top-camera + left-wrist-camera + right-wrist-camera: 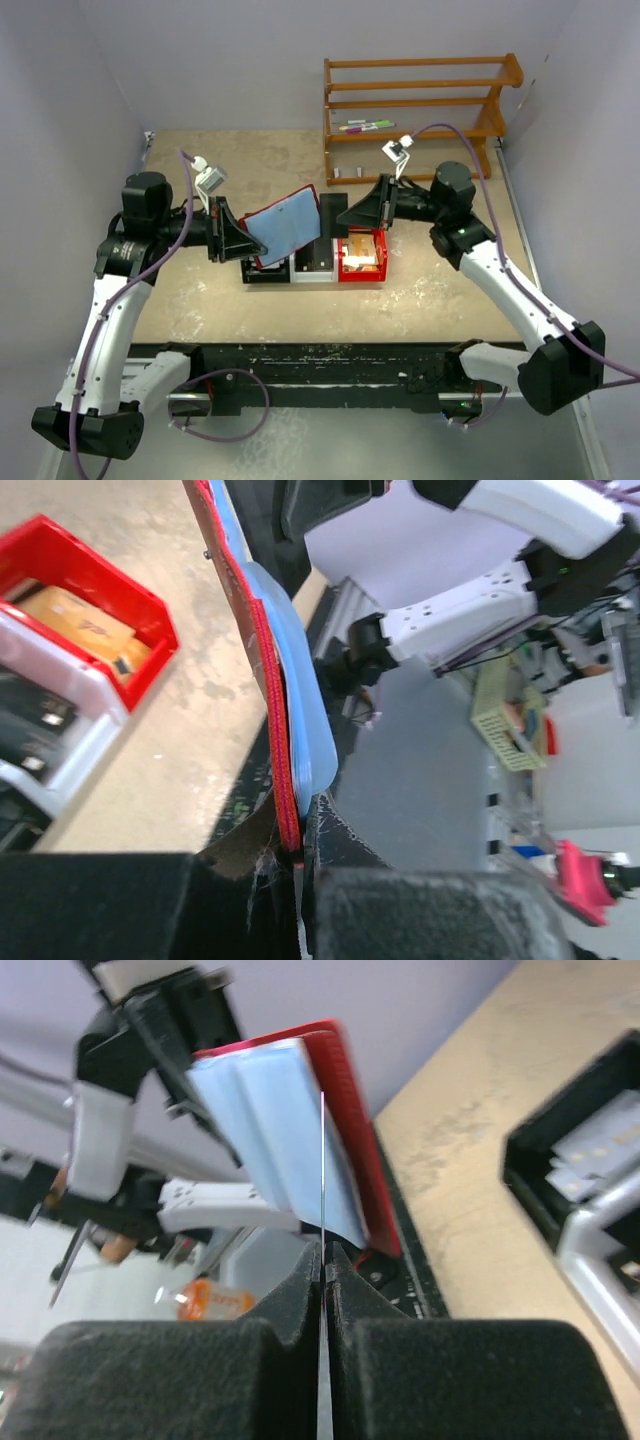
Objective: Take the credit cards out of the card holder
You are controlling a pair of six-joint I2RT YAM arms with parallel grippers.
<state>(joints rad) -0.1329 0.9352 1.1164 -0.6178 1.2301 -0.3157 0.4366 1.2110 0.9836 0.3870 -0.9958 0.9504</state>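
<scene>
Right wrist: right end effector (322,1260) pinches a credit card (322,1170) seen only edge-on; left end effector (298,858) grips card holder (268,1130).

We see the maroon card holder (285,228) open and tilted, blue-grey sleeves upward, raised above the worktop (200,300). A thin card (322,1180) stands edge-on against its sleeves; tan cards (364,250) lie in the red bin (362,277).

White shells cover the left arm (100,330) and right arm (515,295) between black joints. Lilac cables (186,200) (450,126) reach white cameras (210,178) (398,150) behind the black end effectors (250,247) (338,215).
</scene>
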